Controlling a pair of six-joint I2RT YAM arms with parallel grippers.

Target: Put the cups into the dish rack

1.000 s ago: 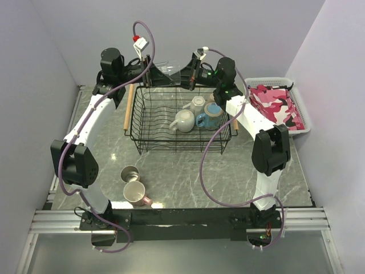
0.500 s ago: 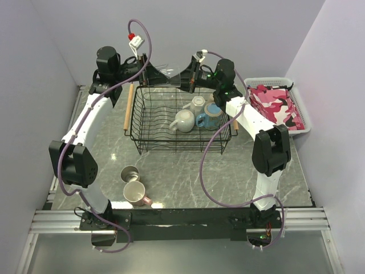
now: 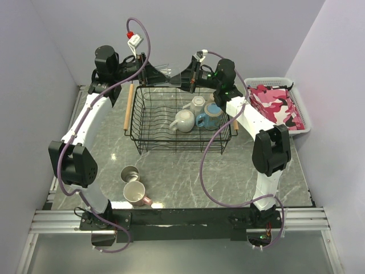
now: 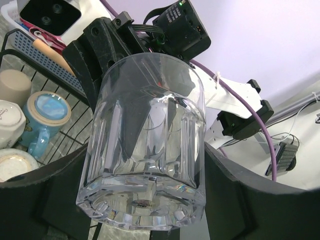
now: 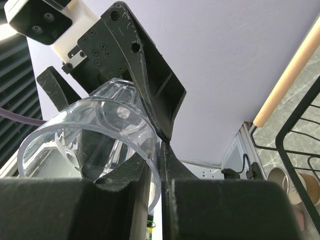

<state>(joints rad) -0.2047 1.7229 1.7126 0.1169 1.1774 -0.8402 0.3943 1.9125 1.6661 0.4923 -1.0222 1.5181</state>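
Observation:
The clear glass (image 3: 167, 74) hangs in the air above the back rim of the black wire dish rack (image 3: 177, 150), held between both grippers. My left gripper (image 3: 157, 73) has its fingers against both sides of the glass (image 4: 145, 140) near its thick base. My right gripper (image 3: 181, 79) is shut on the glass rim (image 5: 95, 135), one finger inside and one outside. Two white mugs (image 3: 183, 121) (image 3: 197, 104), a blue mug (image 3: 210, 116) and a tan cup (image 4: 14, 85) sit in the rack's right half. A steel cup (image 3: 130, 173) and a pink mug (image 3: 136, 194) stand on the table in front.
A white plastic basket (image 3: 302, 127) with pink camouflage cloth sits at the right wall. The rack has light wooden handles (image 3: 129, 108) on its sides. Walls close in behind and on both sides. The arms' cables loop above the rack and table.
The left arm has shifted slightly left and its jaws narrowed around the glass base. The right gripper has kept its pinch on the rim.

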